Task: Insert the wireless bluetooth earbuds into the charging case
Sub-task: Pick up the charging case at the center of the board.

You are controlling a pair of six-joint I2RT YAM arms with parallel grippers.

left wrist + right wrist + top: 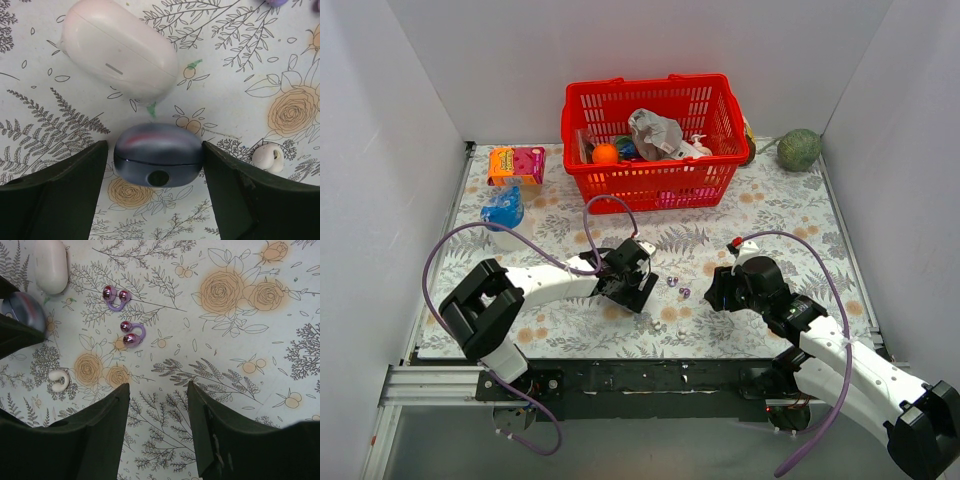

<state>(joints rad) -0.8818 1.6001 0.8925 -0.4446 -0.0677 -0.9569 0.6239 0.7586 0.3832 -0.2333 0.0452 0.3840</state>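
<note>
A dark blue-grey charging case [158,155] lies closed on the floral tablecloth between the fingers of my left gripper [155,144]. The right finger touches it and a thin gap shows at the left finger. A whitish-pink case [117,50] lies just beyond it. A pale earbud [267,157] lies to the right of the dark case. In the right wrist view two glossy purple earbuds [116,296] [131,332] lie ahead and left of my right gripper [158,385], which is open, empty and above bare cloth. The pale earbud [59,380] and both cases [51,265] [25,310] show there too.
A red basket [650,175] full of odds and ends stands at the back centre. An orange and pink box [516,165] and a blue object [503,210] are at the back left. A green ball [799,150] is at the back right. White walls enclose the table.
</note>
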